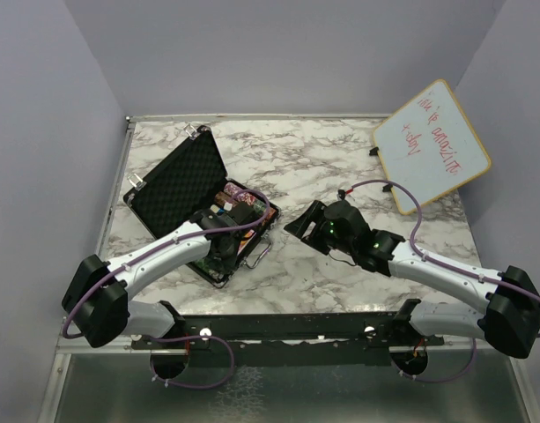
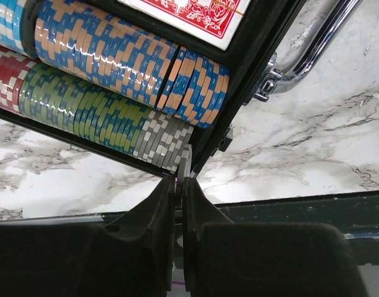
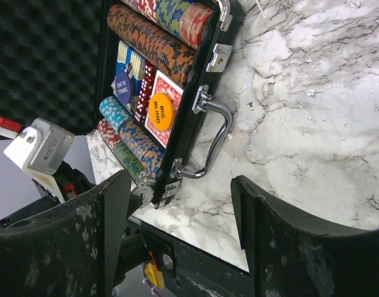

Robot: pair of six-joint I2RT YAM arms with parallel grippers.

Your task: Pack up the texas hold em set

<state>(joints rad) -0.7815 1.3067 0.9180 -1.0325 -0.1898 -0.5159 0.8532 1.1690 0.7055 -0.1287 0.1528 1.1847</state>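
Note:
The black case lies open at the left of the table, its foam lid tilted back. Its base holds rows of striped chip stacks, a red card deck, red dice and round buttons. My left gripper is over the base's near corner. It is shut on a grey chip, held edge-on at the end of the grey stack. My right gripper is open and empty, just right of the case, facing its silver handle.
A wood-framed whiteboard leans at the back right. The table's near edge runs just below the case's corner. Bare marble lies to the right of the case. Grey walls close in the sides and back.

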